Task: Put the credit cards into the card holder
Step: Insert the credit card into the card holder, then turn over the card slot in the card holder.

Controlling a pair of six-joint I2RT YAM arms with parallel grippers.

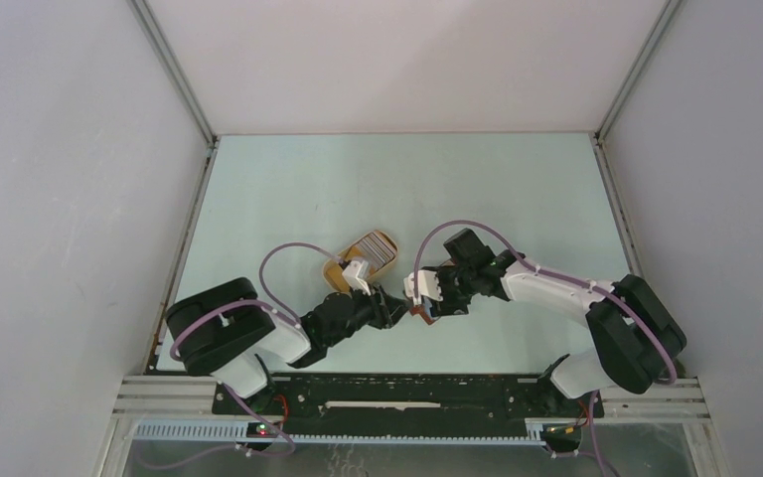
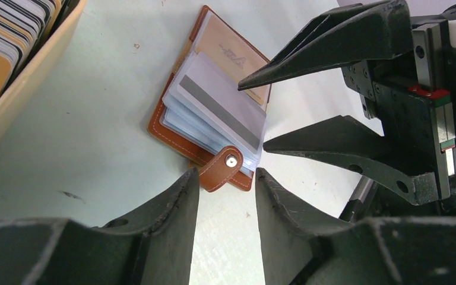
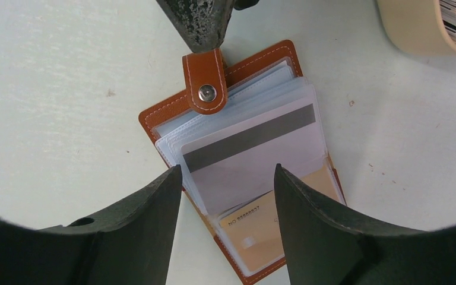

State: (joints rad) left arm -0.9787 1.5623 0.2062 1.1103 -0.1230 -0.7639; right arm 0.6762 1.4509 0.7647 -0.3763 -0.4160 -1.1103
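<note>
The reddish-brown card holder (image 3: 154,119) lies open on the table between both grippers, and shows small in the top view (image 1: 420,314). Its clear sleeves hold a white card with a grey stripe (image 3: 249,154) and an orange card (image 3: 261,231). My right gripper (image 3: 227,169) is open and empty, its fingers straddling the sleeves from just above. My left gripper (image 2: 226,172) is open and empty, its fingertips either side of the strap tab (image 2: 219,169). One left fingertip (image 3: 202,24) is at the tab's end; I cannot tell whether it touches. More credit cards (image 1: 376,250) stand edge-on in the tray.
The tan oval tray (image 1: 333,273) of cards sits just behind the left gripper, and its rim (image 2: 29,83) is close on the left in the left wrist view. The right gripper (image 2: 253,116) crowds the holder's far side. White walls enclose the table.
</note>
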